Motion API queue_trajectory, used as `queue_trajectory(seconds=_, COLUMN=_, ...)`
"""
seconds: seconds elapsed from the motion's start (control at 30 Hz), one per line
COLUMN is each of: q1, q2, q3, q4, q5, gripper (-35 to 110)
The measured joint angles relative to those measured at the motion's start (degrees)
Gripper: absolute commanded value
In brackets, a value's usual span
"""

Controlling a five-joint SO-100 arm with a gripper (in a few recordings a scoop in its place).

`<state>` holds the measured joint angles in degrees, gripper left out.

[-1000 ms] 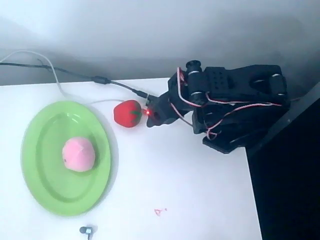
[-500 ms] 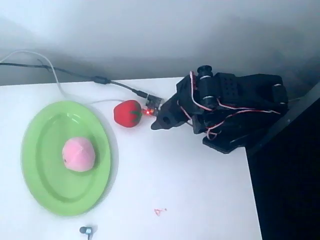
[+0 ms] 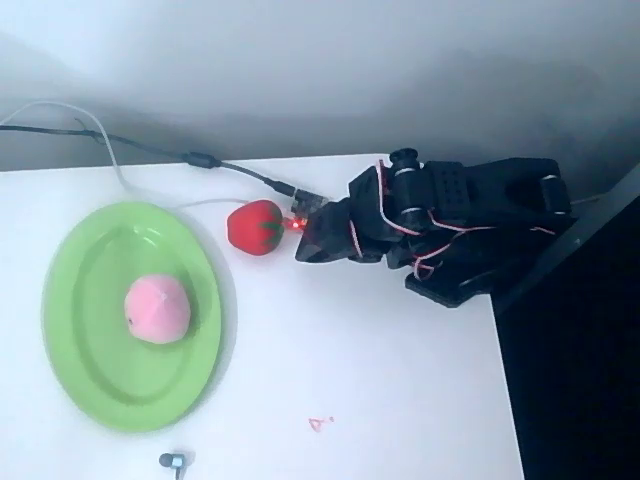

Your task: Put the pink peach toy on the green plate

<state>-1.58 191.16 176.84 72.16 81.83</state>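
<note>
In the overhead view, the pink peach toy (image 3: 157, 309) lies on the green plate (image 3: 90, 375), a little above the plate's middle and toward its right half, its slight point turned up and to the right. The plate is a large light-green oval with a raised rim, set on the left part of the white tabletop (image 3: 360, 380).

Just off the plate's upper right rim sits a red strawberry toy (image 3: 255, 227) with green leaves, apart from the plate. To its right, the black arm is folded low over the tabletop's right edge, red and white wires looped across its joints. Its hand (image 3: 312, 245) points left toward the strawberry toy, near it but with a gap of bare tabletop between them; it carries nothing. The fingers merge into one dark shape, so I cannot tell whether they are spread or pressed together.

A small red light (image 3: 293, 225) glows between the strawberry toy and the hand. A black cable (image 3: 200, 158) and a white cable (image 3: 110, 160) run in from the upper left. Near the bottom edge lie a small metal earbud (image 3: 173, 461) and a faint red mark (image 3: 319, 424).
</note>
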Motion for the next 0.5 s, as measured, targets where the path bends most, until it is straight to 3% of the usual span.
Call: queue_trajectory(seconds=0.5, q1=0.00, q2=3.25, q3=4.57, q4=1.05, q5=4.83, gripper=0)
